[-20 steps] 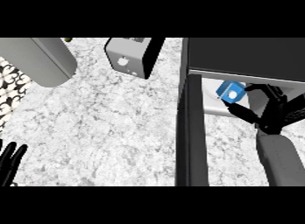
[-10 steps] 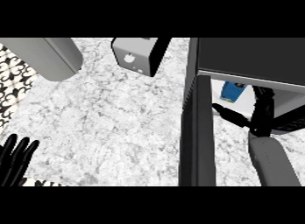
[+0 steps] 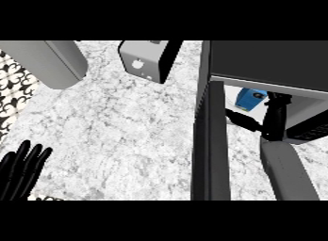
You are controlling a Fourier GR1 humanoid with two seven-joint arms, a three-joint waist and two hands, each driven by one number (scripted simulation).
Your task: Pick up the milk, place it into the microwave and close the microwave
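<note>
We see a white-veined marble counter [image 3: 125,132]. At the upper right sits a dark, boxy microwave [image 3: 278,61], its flat door [image 3: 210,141] swung open and seen edge-on. The milk [image 3: 249,99], a small blue carton, stands inside the cavity. Our right hand [image 3: 273,121] reaches in just beside it, fingers straight and thumb spread. Whether they touch, we cannot tell. Our left hand [image 3: 17,172] rests at the lower left, fingers straight and slightly spread.

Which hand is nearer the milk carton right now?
Right. The right hand is at the open microwave, just beside the blue milk carton; the left hand rests open at the view's lower left, far across the counter.
</note>
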